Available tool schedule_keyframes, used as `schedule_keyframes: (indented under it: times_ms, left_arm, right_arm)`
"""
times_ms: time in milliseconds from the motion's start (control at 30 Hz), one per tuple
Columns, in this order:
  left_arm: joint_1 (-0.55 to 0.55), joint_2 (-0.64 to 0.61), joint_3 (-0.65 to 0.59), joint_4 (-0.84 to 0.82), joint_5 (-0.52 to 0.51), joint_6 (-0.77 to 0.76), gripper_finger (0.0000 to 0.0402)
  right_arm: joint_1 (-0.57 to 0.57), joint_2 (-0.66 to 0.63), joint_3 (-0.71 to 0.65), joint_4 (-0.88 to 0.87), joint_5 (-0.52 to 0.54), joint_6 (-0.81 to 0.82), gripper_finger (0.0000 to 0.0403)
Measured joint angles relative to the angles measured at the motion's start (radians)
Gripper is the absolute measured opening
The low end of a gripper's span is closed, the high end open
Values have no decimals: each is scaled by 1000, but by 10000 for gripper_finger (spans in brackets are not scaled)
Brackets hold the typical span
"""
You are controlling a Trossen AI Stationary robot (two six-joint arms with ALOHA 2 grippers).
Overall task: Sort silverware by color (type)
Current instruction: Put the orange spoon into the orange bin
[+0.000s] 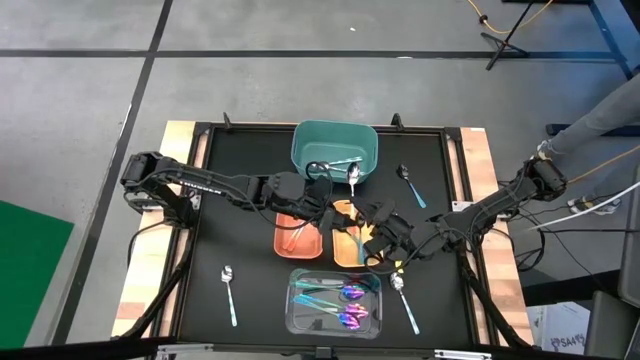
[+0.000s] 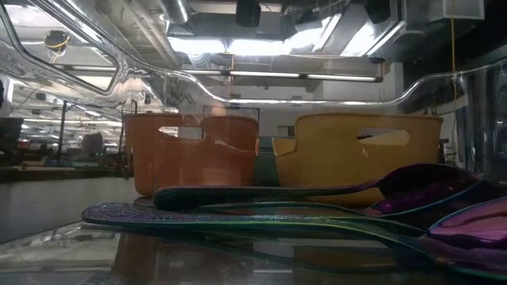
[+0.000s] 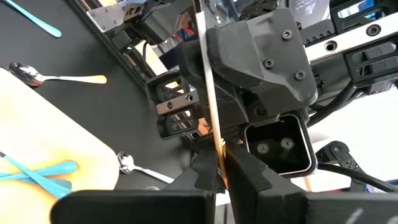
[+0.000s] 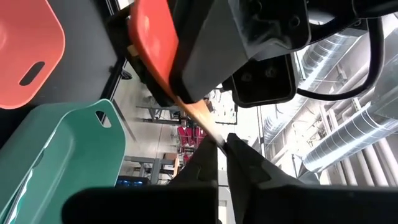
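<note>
An orange-handled silver spoon (image 1: pixel 352 180) hangs in the air between my two grippers, over the gap between the teal bin (image 1: pixel 312 148) and the yellow bin (image 1: pixel 342 250). My left gripper (image 1: pixel 332 200) reaches in from the left and my right gripper (image 1: pixel 372 222) from the right; both are shut on the spoon. Teal-handled utensils (image 1: pixel 335 165) lie in the yellow bin. Iridescent purple-teal utensils (image 1: pixel 340 300) lie flat in the clear bin (image 1: pixel 296 318), filling the low view's foreground (image 2: pixel 333 214). My left gripper pinches the spoon's thin handle (image 3: pixel 217 146) between its two fingers; the handle runs on past the fingers toward the other gripper, seen edge-on. The spoon is lifted clear of table and bins. My right gripper pinches the narrow orange part of the handle (image 4: pixel 214 137) between its two fingers, coming from the table's right side. The handle widens away from the fingers toward the left gripper's body.
The orange bin (image 1: pixel 298 235) sits beside the yellow one. Loose on the black mat lie a teal-handled spoon (image 1: pixel 410 186) at the far right, a spoon (image 1: pixel 404 300) right of the clear bin, and a spoon (image 1: pixel 230 292) at the near left. A person's sleeve (image 1: pixel 600 115) shows at right.
</note>
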Motion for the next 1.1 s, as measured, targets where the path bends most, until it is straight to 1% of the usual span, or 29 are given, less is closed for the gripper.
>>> schedule_keyframes:
  times_ms: [133,367,500,700,800,1000,1100]
  left_arm:
    - [0,0,0,-1,-2,2,14]
    - [0,0,0,-1,-2,9,14]
    - [0,0,0,-1,-1,9,14]
    - [0,0,0,-1,7,9,14]
    - [1,0,2,-2,9,10,14]
    - [14,-3,3,-2,6,60,10]
    - [24,-3,3,-5,19,62,7]
  right_arm:
    - [0,0,0,-1,0,3,21]
    - [0,0,0,-4,-1,16,88]
    - [2,0,0,-5,5,33,111]
    - [43,0,-1,-4,32,62,115]
    - [76,0,-2,-2,74,61,115]
    - [123,0,-2,0,192,61,115]
    - [127,0,-2,0,204,85,115]
